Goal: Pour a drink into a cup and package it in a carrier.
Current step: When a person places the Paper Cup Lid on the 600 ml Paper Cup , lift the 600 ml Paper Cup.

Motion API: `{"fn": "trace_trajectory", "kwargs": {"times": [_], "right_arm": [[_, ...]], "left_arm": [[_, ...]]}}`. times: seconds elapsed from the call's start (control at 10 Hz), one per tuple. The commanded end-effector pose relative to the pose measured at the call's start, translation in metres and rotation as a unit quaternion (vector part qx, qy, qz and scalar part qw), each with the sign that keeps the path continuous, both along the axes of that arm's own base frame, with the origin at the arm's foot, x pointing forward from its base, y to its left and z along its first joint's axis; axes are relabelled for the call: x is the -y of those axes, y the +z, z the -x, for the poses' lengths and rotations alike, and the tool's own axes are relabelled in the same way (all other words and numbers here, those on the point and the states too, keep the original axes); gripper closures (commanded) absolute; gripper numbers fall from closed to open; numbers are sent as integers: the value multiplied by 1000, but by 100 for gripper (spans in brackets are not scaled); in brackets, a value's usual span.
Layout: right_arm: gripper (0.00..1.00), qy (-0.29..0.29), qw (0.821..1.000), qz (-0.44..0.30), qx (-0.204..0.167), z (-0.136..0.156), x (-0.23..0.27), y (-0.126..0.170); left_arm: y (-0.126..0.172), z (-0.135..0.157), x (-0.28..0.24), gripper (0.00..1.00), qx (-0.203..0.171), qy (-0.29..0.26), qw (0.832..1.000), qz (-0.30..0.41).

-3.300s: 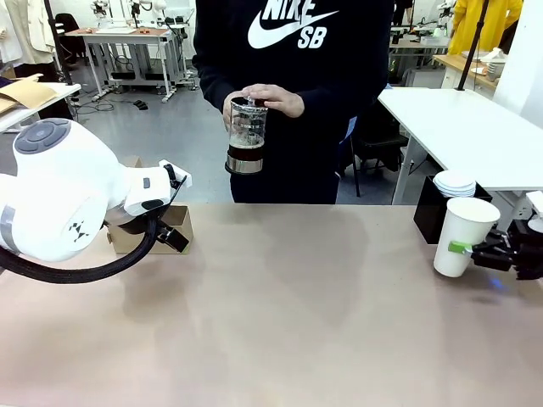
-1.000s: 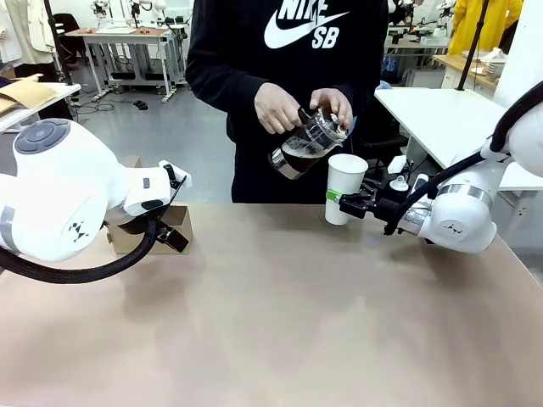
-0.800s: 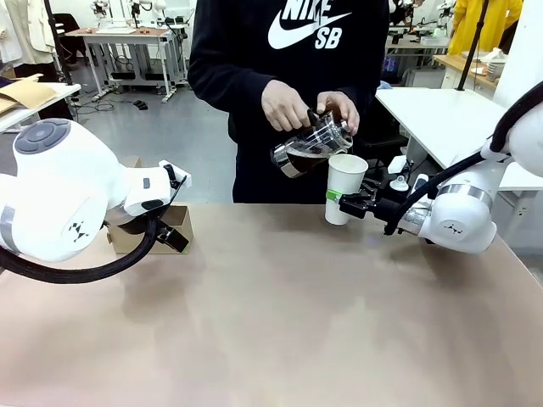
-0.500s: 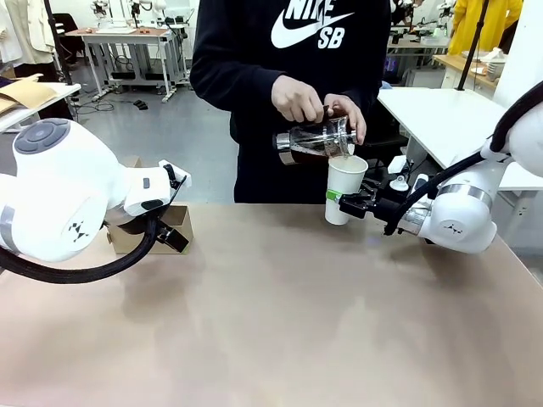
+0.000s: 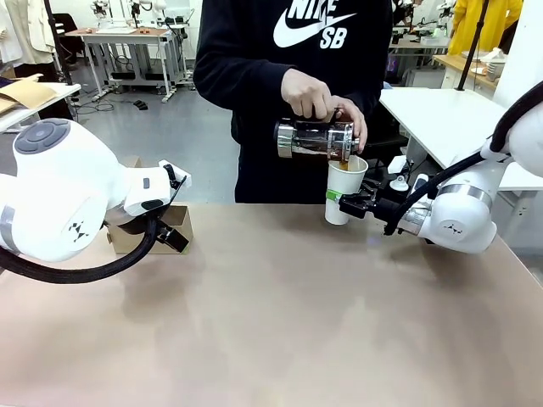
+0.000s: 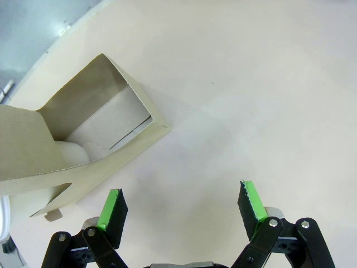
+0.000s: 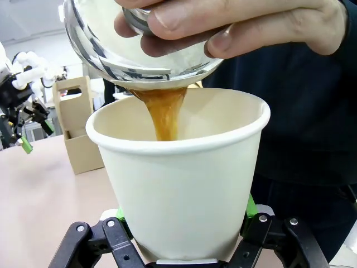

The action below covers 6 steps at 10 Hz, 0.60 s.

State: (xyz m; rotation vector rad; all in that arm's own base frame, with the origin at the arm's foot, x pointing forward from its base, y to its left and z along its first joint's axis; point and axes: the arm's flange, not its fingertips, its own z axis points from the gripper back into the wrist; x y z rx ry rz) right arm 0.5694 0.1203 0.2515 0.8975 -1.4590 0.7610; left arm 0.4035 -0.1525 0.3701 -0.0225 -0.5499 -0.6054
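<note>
My right gripper (image 5: pixel 342 202) is clamped on the tall white paper cup (image 5: pixel 346 176) and holds it upright near the far edge of the beige table (image 5: pixel 297 322). A person's hand (image 5: pixel 310 93) tips a clear glass jug with a metal base (image 5: pixel 314 140) sideways over the rim. The dark brown drink (image 7: pixel 165 114) streams into the cup. My left gripper (image 6: pixel 181 201) hangs spread wide and empty over the table, just beside the small brown cardboard carrier (image 6: pixel 83 139).
</note>
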Motion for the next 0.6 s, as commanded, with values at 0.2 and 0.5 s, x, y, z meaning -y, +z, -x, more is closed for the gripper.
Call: {"fn": "trace_trajectory", "kwargs": {"times": [0.2,0.5], "right_arm": [[19,-6,1000,-7,1,0,-2,2],[19,-6,1000,-7,1,0,-2,2]], "left_arm": [[0,0,-1,0,0,0,1000,1],[0,0,-1,0,0,0,1000,1]]}}
